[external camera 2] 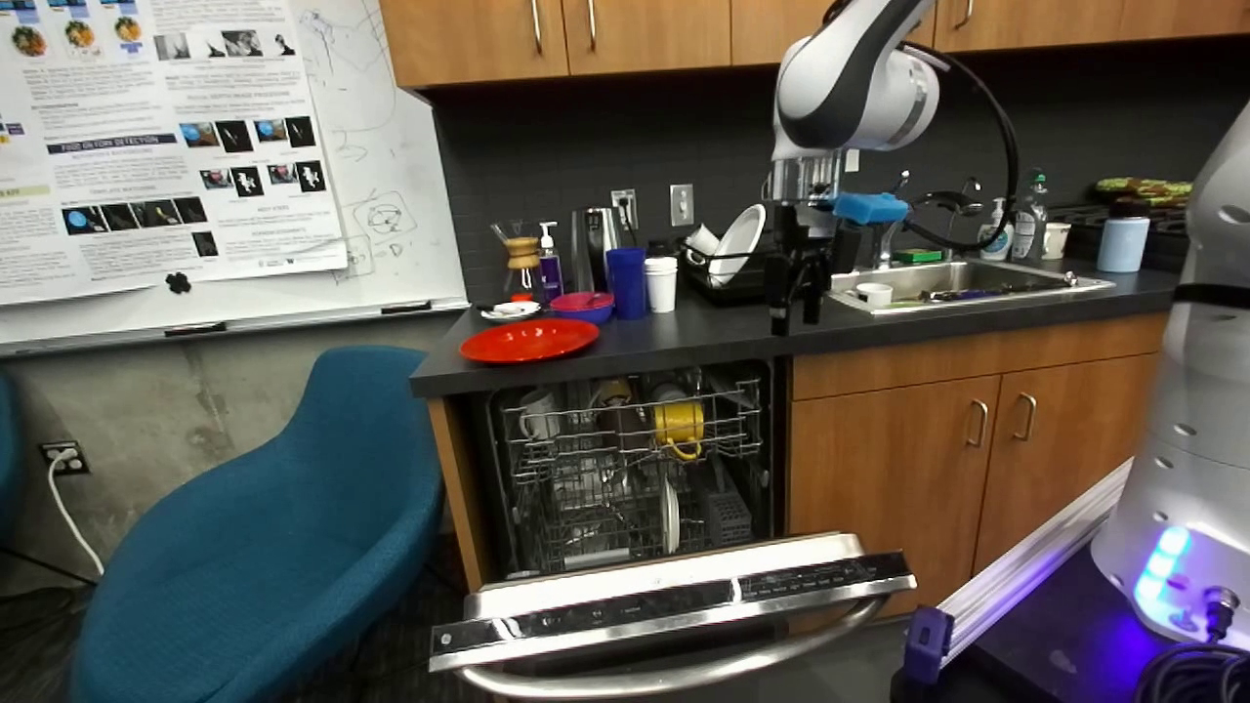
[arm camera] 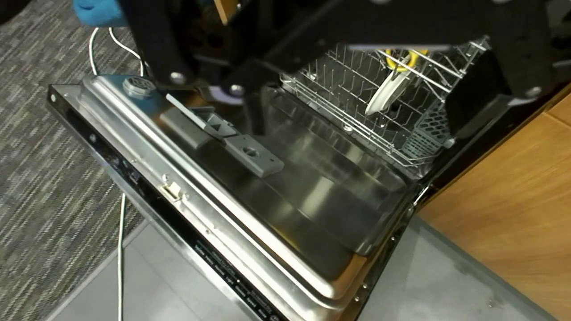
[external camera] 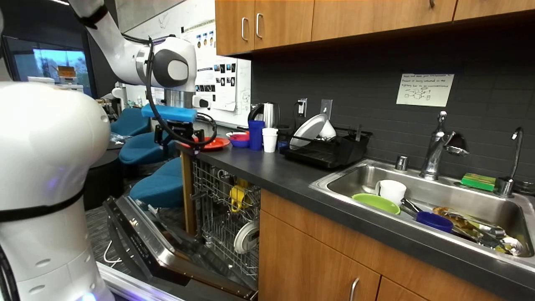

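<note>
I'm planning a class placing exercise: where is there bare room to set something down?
A bare strip of counter lies between the red plate and the sink, bordered behind by the blue cup and dish rack. It is crowded behind, from bowl to rack, and in the sink, where dishes lie.

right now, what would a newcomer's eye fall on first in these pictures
Probably the dishwasher door, tilted open below the dark counter. Next, the bright red plate lying on the counter's end, then the open gripper, hanging empty in midair above the door.
</note>
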Robot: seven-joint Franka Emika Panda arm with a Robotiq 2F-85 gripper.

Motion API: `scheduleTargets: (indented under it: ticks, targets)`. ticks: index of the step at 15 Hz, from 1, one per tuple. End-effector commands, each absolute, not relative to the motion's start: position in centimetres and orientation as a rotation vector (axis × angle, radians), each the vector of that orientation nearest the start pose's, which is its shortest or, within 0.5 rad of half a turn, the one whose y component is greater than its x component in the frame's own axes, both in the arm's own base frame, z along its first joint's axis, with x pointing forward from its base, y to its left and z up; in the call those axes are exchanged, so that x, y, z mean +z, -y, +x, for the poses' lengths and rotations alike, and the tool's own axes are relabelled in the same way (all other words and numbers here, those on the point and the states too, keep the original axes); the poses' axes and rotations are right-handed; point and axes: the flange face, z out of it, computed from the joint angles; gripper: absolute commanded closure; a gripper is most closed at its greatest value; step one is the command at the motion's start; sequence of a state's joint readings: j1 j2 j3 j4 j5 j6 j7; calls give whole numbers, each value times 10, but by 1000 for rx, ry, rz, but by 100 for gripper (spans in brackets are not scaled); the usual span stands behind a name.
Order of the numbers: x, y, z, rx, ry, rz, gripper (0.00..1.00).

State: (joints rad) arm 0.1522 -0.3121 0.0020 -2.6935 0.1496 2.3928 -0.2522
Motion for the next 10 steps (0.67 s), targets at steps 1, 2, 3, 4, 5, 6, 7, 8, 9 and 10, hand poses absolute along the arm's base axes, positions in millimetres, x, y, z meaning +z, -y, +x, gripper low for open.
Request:
scheduleTargets:
  ticks: [1, 2, 3, 4, 5, 6, 7, 8, 9, 10]
  targets:
    - [317, -64, 370, -52, 441, -2955, 0]
    - [313, -66, 362, -68, 436, -2945, 0]
    - [307, -69, 348, -90, 440, -2945, 0]
    - [306, -78, 354, -106, 453, -2948, 0]
    - [308, -89, 368, -127, 476, -2954, 0]
    - [307, -101, 366, -164, 513, -2960, 0]
    - [308, -114, 367, -221, 542, -2965, 0]
    - [308, -127, 368, -277, 562, -2969, 0]
    - [307, -142, 369, -337, 581, -2968, 0]
    - [306, -154, 368, -390, 599, -2970, 0]
